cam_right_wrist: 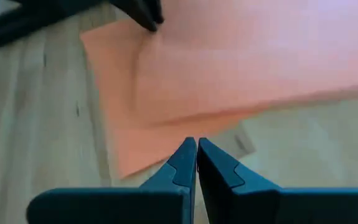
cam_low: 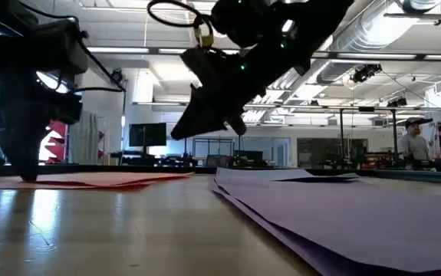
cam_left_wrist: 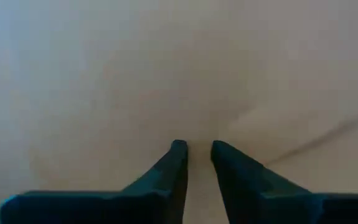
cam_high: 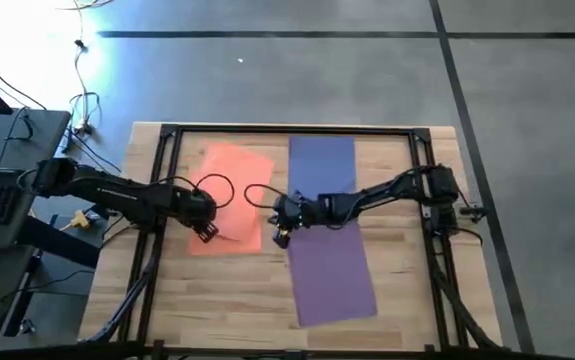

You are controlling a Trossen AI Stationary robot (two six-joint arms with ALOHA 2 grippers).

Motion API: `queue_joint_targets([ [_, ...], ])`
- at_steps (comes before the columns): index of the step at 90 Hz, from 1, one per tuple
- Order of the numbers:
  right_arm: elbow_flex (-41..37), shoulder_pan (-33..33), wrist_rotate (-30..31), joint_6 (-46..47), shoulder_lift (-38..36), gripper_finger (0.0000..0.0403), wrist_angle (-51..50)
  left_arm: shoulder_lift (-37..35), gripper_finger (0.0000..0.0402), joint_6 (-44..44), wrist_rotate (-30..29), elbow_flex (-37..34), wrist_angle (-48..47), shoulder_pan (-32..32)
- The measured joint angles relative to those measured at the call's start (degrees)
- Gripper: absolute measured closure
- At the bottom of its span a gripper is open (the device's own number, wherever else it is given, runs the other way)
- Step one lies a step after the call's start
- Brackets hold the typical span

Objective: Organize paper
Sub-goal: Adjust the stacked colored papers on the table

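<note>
Purple sheets [cam_low: 343,211] lie nearest; orange sheets [cam_high: 229,195] sit at nine o'clock from the empty, nearly closed right gripper [cam_high: 280,238], under the slightly parted left gripper [cam_high: 207,233].

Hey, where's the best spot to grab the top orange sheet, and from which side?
Probably its corner nearest the table's middle. The top orange sheet lies skewed over the one below, so that corner sits over the lower sheet and looks slightly lifted. Come in low from the middle side, where the right gripper hangs, one finger sliding under the edge.
</note>
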Motion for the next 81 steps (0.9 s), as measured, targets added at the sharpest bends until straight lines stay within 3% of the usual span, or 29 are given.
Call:
queue_joint_targets([
  [15,0.00,0.40,-0.14,0.02,1.07,0.0403,-1.30,-1.57,0.0374,-3.71,0.98,5.11,-0.70,-6.92],
  [33,0.00,0.48,0.05,0.00,1.16,0.0403,-1.02,-1.75,0.0400,-8.49,-15.83,11.06,-13.04,-8.53],
  [44,0.00,0.37,-0.94,-0.59,1.16,0.0403,-1.50,-0.52,0.0401,-11.79,-23.66,10.59,-22.31,-3.11],
  [68,0.39,0.35,-3.68,-3.09,2.80,0.0403,-0.79,4.37,0.0401,0.44,-26.92,8.91,-16.64,13.21],
  [81,3.09,0.07,-5.47,-3.54,6.26,0.0403,-1.74,8.84,0.0401,4.07,-23.94,8.78,-16.93,18.61],
])
